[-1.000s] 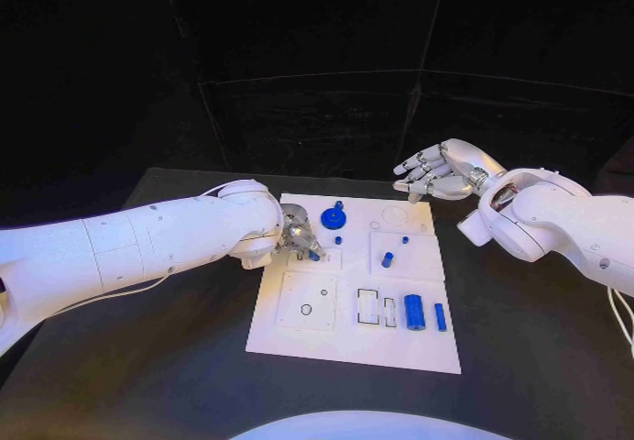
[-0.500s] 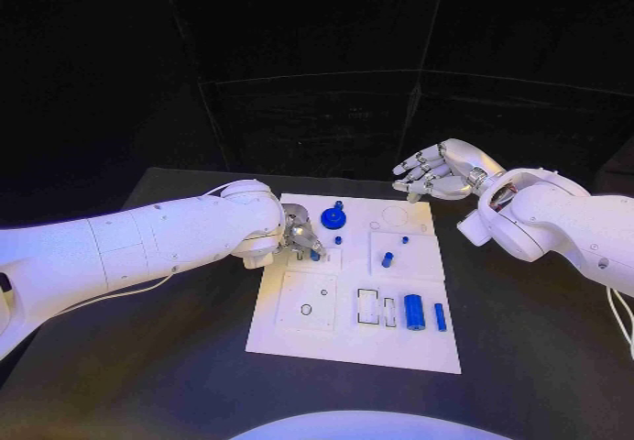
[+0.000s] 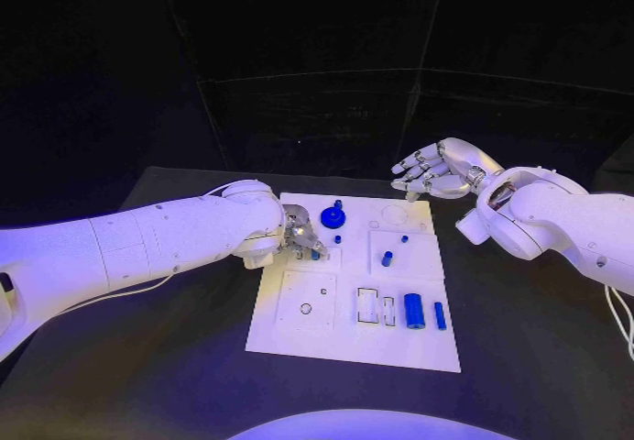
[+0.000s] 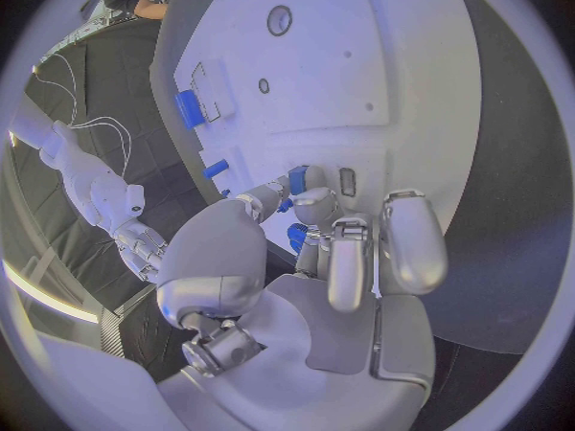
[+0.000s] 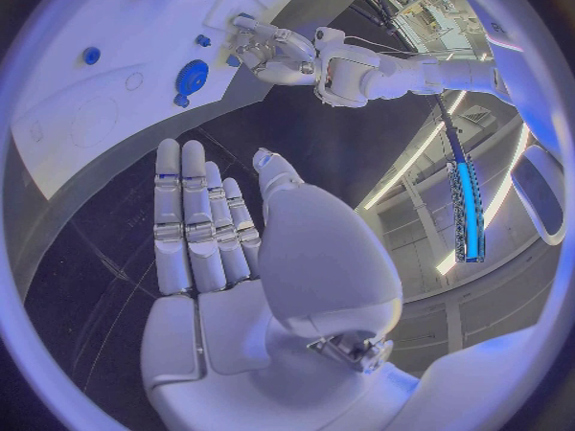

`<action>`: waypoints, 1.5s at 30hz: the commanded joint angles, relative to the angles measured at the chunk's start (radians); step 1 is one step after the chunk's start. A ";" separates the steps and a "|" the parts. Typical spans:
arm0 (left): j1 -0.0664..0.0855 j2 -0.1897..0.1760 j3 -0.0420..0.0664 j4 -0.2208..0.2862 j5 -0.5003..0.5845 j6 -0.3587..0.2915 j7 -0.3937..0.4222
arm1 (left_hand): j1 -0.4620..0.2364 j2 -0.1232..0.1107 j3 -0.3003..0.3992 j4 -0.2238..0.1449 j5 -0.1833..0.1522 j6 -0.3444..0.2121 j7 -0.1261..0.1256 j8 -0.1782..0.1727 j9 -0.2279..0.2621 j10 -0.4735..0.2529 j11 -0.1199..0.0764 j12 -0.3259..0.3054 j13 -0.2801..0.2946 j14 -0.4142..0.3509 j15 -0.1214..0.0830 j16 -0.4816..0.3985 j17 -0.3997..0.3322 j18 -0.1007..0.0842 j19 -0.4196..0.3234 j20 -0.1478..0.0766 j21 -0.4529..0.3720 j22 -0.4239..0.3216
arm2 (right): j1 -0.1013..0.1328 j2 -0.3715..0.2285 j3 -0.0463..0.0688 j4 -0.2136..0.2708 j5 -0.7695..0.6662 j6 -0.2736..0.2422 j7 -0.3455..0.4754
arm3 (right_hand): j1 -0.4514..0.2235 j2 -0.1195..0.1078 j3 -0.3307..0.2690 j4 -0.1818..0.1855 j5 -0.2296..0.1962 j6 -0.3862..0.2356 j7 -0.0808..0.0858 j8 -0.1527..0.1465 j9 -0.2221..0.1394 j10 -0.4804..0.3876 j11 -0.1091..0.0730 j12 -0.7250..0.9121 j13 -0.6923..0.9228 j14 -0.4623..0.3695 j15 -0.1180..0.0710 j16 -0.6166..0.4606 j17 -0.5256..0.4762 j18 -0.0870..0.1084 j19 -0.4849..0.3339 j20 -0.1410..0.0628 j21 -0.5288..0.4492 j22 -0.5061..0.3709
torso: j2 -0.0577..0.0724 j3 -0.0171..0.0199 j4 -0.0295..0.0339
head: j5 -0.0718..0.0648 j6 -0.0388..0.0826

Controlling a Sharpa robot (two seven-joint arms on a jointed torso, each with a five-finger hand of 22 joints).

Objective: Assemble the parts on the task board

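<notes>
Fingers of left hand (image 3: 296, 235) pinched a small blue part (image 4: 298, 179) at task board (image 3: 346, 346) left edge, presumably for seating; right hand (image 3: 436, 169) spread, off the far edge.

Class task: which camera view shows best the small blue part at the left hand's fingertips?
The left wrist view: the small blue part sits at the left hand's fingertips, close up. In the head view the fingers mostly hide it. In the right wrist view it is too small to make out.

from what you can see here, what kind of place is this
Probably a robotics lab test bench: a black table with dark screens behind, a white task board of small blue parts, and nothing domestic around.
</notes>
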 commanded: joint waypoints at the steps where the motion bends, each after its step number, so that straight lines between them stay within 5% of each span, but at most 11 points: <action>1: 0.001 0.002 0.000 -0.003 0.007 0.008 -0.007 | -0.013 -0.002 -0.009 0.012 -0.003 0.009 -0.002 0.007 0.000 0.002 -0.005 0.002 -0.003 0.106 -0.006 0.006 0.263 -0.017 0.005 -0.004 0.004 0.001 | 0.002 0.001 0.001 0.001 0.003 0.005 0.005 | 0.010 0.000 -0.001 -0.007 0.005 -0.009 0.013 0.005 -0.001 -0.006 0.000 0.005 -0.001 0.000 0.007 -0.004 -0.004 0.008 -0.002 0.008 -0.005 -0.001 | 0.000 -0.0002 0.0001 | 0.000 0.001; 14: 0.001 0.000 0.001 -0.009 0.007 -0.009 -0.001 | -0.025 -0.022 -0.210 0.076 -0.010 0.012 -0.005 0.017 -0.002 0.003 -0.008 0.004 -0.011 0.106 -0.008 0.006 0.263 -0.016 0.004 -0.008 0.000 0.001 | 0.002 -0.001 0.001 0.001 0.004 0.008 0.007 | -0.001 -0.003 -0.006 -0.004 0.004 -0.020 0.019 0.015 -0.001 -0.021 0.007 0.017 0.000 -0.040 0.019 -0.005 -0.055 0.005 -0.023 0.019 -0.034 -0.017 | 0.001 -0.0008 -0.0009 | 0.000 0.000; 18: 0.002 -0.006 0.001 -0.002 0.017 -0.014 0.003 | -0.016 -0.037 -0.296 0.099 -0.051 0.011 -0.006 0.018 -0.005 0.003 -0.010 0.006 -0.012 0.106 -0.008 0.006 0.263 -0.016 0.004 -0.010 -0.001 0.003 | 0.002 -0.001 0.001 0.001 0.004 0.010 0.007 | 0.001 -0.004 -0.006 -0.005 0.004 -0.022 0.020 0.016 -0.001 -0.022 0.008 0.018 0.000 -0.042 0.019 -0.005 -0.060 0.006 -0.024 0.019 -0.037 -0.019 | 0.000 -0.0011 0.0003 | -0.002 0.001; 24: 0.005 -0.025 0.005 0.019 0.026 -0.021 0.010 | -0.001 -0.040 -0.364 0.123 -0.055 0.010 -0.009 0.018 -0.006 0.001 -0.011 0.005 -0.015 0.106 -0.013 0.006 0.263 -0.016 0.003 -0.013 -0.004 0.000 | 0.002 0.000 0.001 -0.002 0.004 0.011 0.008 | 0.004 -0.005 -0.005 -0.009 0.004 -0.023 0.020 0.017 -0.001 -0.024 0.008 0.020 0.000 -0.043 0.020 -0.004 -0.065 0.006 -0.025 0.020 -0.039 -0.020 | -0.001 -0.0018 0.0015 | -0.004 0.003; 30: 0.018 -0.047 0.050 0.033 0.037 0.023 0.005 | 0.060 -0.028 -0.417 0.123 -0.053 -0.044 0.008 -0.011 -0.019 -0.032 0.002 -0.021 -0.056 0.104 -0.005 0.003 0.255 -0.008 -0.012 -0.009 -0.038 -0.048 | 0.002 0.001 0.001 -0.007 0.004 0.010 0.010 | 0.004 -0.006 -0.006 -0.009 0.004 -0.024 0.020 0.018 -0.001 -0.025 0.008 0.020 0.000 -0.044 0.020 -0.004 -0.067 0.006 -0.025 0.020 -0.040 -0.021 | -0.001 -0.0019 0.0035 | -0.009 0.005; 33: 0.039 -0.049 0.065 0.017 0.041 0.090 -0.014 | 0.068 -0.025 -0.432 0.129 -0.054 -0.070 0.018 -0.030 -0.028 -0.043 0.009 -0.028 -0.067 0.102 0.002 0.000 0.249 -0.006 -0.017 -0.006 -0.048 -0.062 | 0.002 0.003 0.001 -0.010 0.004 0.008 0.013 | 0.005 -0.005 -0.005 -0.010 0.005 -0.024 0.020 0.019 0.000 -0.025 0.008 0.022 0.000 -0.047 0.020 -0.004 -0.071 0.006 -0.026 0.021 -0.042 -0.022 | -0.001 -0.0014 0.0034 | -0.006 0.008; 34: 0.049 -0.046 0.069 0.005 0.042 0.117 -0.020 | 0.090 -0.017 -0.444 0.128 -0.053 -0.112 0.035 -0.065 -0.045 -0.054 0.023 -0.035 -0.078 0.100 0.012 -0.003 0.241 -0.004 -0.024 0.001 -0.063 -0.083 | 0.002 0.004 0.001 -0.012 0.004 0.007 0.013 | 0.006 -0.005 -0.004 -0.011 0.005 -0.024 0.020 0.020 0.000 -0.025 0.008 0.023 0.000 -0.047 0.021 -0.004 -0.073 0.006 -0.026 0.021 -0.043 -0.022 | -0.001 -0.0009 0.0029 | -0.005 0.008; 38: 0.077 -0.023 0.076 -0.062 0.043 0.182 -0.035 | 0.118 0.002 -0.475 0.137 -0.054 -0.129 0.054 -0.102 -0.070 -0.062 0.040 -0.030 -0.078 0.100 0.028 -0.004 0.238 -0.003 -0.028 0.016 -0.073 -0.092 | 0.002 0.007 0.001 -0.014 0.004 0.006 0.015 | 0.007 -0.005 -0.004 -0.012 0.006 -0.023 0.020 0.021 0.000 -0.025 0.008 0.023 0.000 -0.048 0.021 -0.004 -0.075 0.006 -0.027 0.021 -0.044 -0.023 | 0.001 0.0008 -0.0006 | -0.003 0.010; 45: 0.094 0.032 0.080 -0.184 0.043 0.231 -0.049 | 0.134 0.023 -0.504 0.150 -0.055 -0.119 0.058 -0.119 -0.086 -0.062 0.046 -0.021 -0.071 0.100 0.033 -0.004 0.239 -0.001 -0.027 0.024 -0.075 -0.093 | 0.002 0.012 0.000 -0.019 0.004 0.007 0.015 | 0.008 -0.005 -0.004 -0.012 0.007 -0.024 0.020 0.021 0.000 -0.025 0.008 0.024 0.000 -0.048 0.021 -0.004 -0.076 0.006 -0.027 0.022 -0.045 -0.023 | 0.002 -0.0020 -0.0008 | -0.001 0.012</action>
